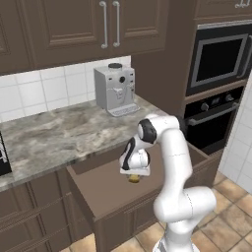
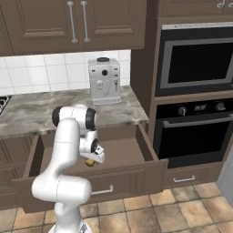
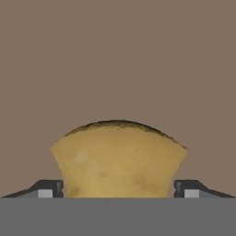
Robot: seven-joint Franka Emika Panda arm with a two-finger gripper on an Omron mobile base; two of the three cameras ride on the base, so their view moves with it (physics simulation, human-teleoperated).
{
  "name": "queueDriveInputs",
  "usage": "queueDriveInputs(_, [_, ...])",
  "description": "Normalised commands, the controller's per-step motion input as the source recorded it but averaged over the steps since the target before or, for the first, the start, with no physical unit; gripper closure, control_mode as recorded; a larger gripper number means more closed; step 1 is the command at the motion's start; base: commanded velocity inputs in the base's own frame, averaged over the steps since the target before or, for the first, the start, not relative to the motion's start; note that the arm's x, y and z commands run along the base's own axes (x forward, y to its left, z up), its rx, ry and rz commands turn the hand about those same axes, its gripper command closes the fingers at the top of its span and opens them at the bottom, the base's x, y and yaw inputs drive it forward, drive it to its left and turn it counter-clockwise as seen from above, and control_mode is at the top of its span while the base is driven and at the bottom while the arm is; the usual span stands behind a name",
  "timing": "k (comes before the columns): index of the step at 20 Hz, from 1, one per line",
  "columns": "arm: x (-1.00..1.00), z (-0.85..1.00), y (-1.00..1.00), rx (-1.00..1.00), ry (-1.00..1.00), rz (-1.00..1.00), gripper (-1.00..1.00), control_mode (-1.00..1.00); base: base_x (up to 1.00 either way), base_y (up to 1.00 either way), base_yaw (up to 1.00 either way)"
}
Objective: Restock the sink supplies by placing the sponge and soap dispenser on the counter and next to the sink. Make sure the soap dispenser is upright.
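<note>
Seen from the left base, the end effector (image 1: pixel 134 176) hangs over the open drawer (image 1: pixel 98 187), the sponge (image 1: pixel 134 178) beneath it. From the right base, the table (image 2: pixel 27 116) lies at ten o'clock. Through the hand camera, both fingertips (image 3: pixel 48 189) pinch the sponge's sides; lifting straight up should clear the drawer walls.

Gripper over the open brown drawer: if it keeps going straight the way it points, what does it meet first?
The gripper already has the mustard-yellow sponge between its fingers; beyond that, probably the brown drawer floor, though depth is unclear.
</note>
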Motion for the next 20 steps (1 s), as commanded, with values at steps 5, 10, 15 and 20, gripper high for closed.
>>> queueDriveInputs(5, [-0.01, -0.07, 0.0, 0.0, 0.0, 0.0, 1.0, -1.0, 0.0, 0.0, 0.0])
queueDriveInputs(10, [-0.16, 0.11, 0.0, 0.01, 0.0, 0.0, 1.0, -1.0, 0.0, 0.0, 0.0])
queueDriveInputs(15, [-0.19, 0.6, 0.0, 0.0, 0.0, -0.08, 1.0, -1.0, 0.0, 0.0, 0.0])
queueDriveInputs(20, [-0.09, 0.96, -0.05, 0.0, 0.0, -0.12, 1.0, -1.0, 0.0, 0.0, 0.0])
